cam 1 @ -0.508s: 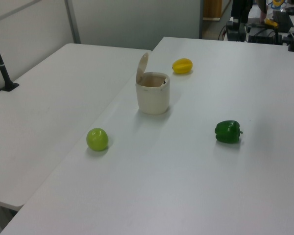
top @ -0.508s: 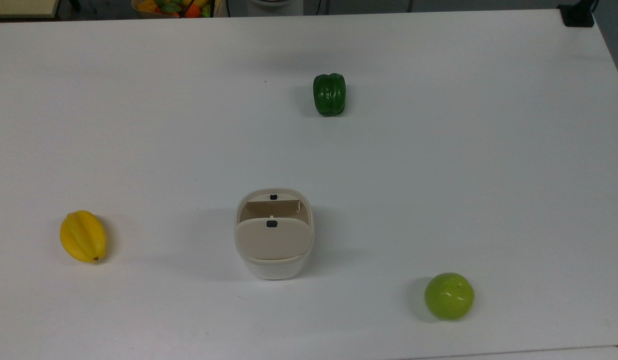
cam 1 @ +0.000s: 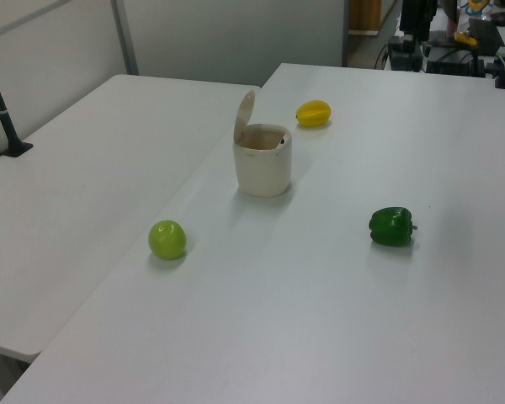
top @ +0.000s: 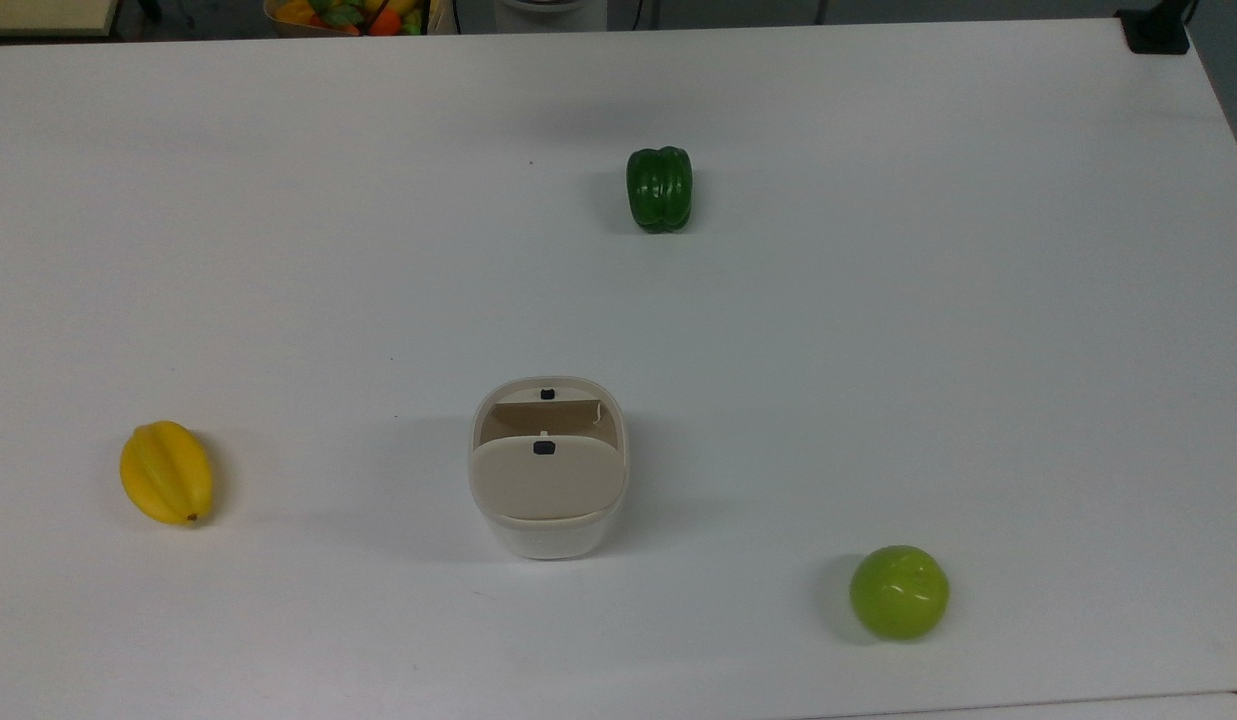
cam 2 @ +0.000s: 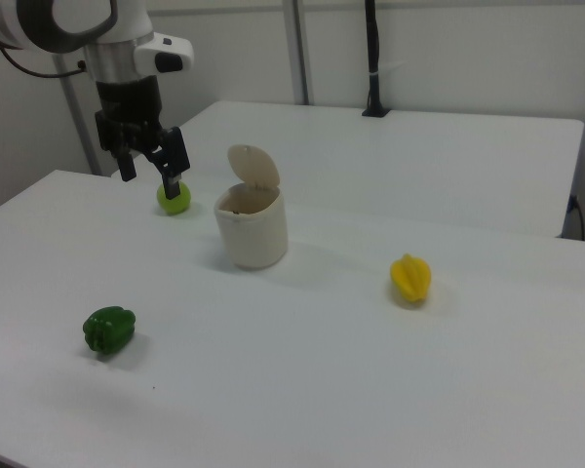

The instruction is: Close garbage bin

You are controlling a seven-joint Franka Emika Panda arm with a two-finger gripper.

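we see the garbage bin (top: pixel 548 470) on the desk (top: pixel 878 350) with its lid (cam 2: pixel 254 166) raised, our claw (cam 2: pixel 151 168) spread wide, empty, hanging above the desk.

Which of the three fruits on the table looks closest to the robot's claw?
The dark green pepper. In the right view the open claw only lines up with the light green apple; the left view shows it high up on the pepper's side, while the apple and the yellow fruit sit farther off.
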